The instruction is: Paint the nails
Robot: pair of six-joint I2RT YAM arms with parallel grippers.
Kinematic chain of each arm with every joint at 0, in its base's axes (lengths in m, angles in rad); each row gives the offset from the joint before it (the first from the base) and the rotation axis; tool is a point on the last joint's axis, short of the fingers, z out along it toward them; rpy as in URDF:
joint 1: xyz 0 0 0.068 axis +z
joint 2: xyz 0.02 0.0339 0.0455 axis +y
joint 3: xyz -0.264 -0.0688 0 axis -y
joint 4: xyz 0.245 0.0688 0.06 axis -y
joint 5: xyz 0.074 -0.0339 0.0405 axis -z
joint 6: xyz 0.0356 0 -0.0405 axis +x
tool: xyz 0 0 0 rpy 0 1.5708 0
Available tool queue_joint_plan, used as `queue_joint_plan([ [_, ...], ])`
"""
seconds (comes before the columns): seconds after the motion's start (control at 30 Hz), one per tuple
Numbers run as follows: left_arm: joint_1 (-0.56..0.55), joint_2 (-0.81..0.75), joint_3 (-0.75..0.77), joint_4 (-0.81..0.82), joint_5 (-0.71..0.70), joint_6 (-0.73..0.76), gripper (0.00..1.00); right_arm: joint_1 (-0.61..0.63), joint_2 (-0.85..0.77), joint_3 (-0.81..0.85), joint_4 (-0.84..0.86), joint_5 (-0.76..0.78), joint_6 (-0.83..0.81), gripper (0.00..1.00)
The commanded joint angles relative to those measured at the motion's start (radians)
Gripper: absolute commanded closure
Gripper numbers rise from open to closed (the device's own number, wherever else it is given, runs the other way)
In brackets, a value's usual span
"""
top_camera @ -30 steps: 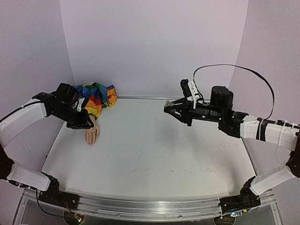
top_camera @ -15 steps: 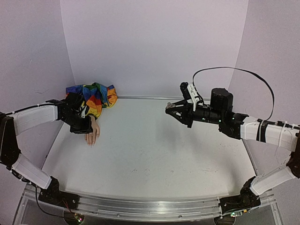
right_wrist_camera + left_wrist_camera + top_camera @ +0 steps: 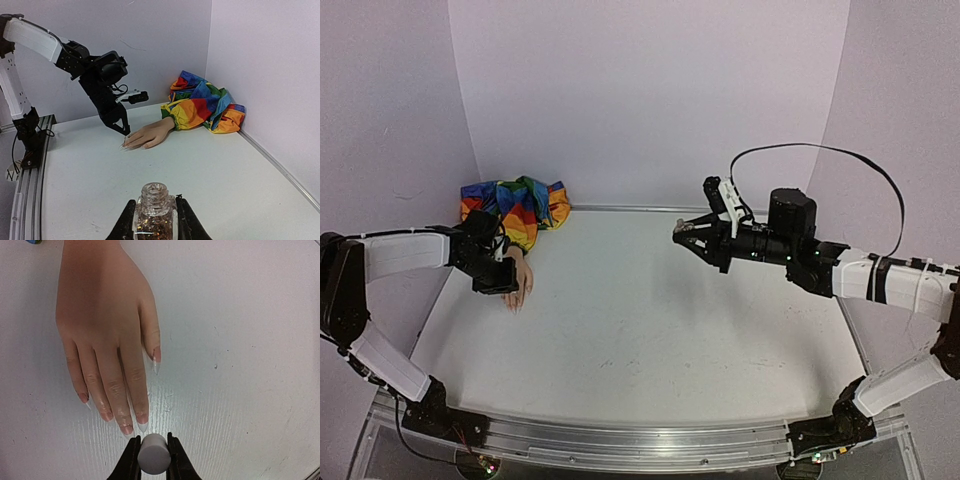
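Left gripper has edged nearward, clenched on round grey cap just beside nails of pale mannequin hand, table 9 o'clock, hard by left wall. Rainbow fabric sleeve fills the 10 o'clock corner. Right gripper grasps open glitter-filled glass bottle, aloft at 2 o'clock. White tabletop lies wide between the arms.

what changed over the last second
The left gripper, shut on a white cap, moved toward the near edge along the hand, from over the wrist to just past the nails. The hand and sleeve lie as before. The right gripper holds the open bottle in nearly the same place.
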Motion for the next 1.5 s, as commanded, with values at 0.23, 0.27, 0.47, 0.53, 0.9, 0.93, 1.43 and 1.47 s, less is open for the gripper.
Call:
queue_joint_plan([
  [0.23, 0.007, 0.018, -0.007, 0.066, -0.008, -0.009, 1.0, -0.004, -0.004, 0.011, 0.047, 0.0, -0.009, 1.0],
  [0.27, 0.009, 0.018, -0.005, 0.065, -0.011, -0.004, 1.0, -0.004, -0.002, 0.011, 0.047, 0.0, -0.008, 1.0],
  [0.47, 0.019, 0.027, -0.003, 0.062, -0.007, 0.011, 1.0, -0.004, 0.005, 0.012, 0.046, -0.001, -0.008, 1.0],
  [0.53, 0.021, 0.031, -0.004, 0.063, -0.003, 0.011, 1.0, -0.004, 0.007, 0.013, 0.046, -0.002, -0.008, 1.0],
  [0.9, 0.033, 0.067, 0.005, 0.079, 0.018, 0.022, 1.0, -0.004, 0.009, 0.014, 0.047, -0.003, -0.008, 1.0],
  [0.93, 0.033, 0.067, 0.004, 0.082, 0.023, 0.021, 1.0, -0.004, 0.01, 0.014, 0.047, -0.003, -0.008, 1.0],
  [1.43, 0.041, 0.083, 0.007, 0.097, 0.026, 0.025, 1.0, -0.004, 0.026, 0.021, 0.046, -0.012, -0.006, 1.0],
  [1.47, 0.042, 0.085, 0.009, 0.097, 0.029, 0.027, 1.0, -0.004, 0.028, 0.022, 0.045, -0.014, -0.005, 1.0],
])
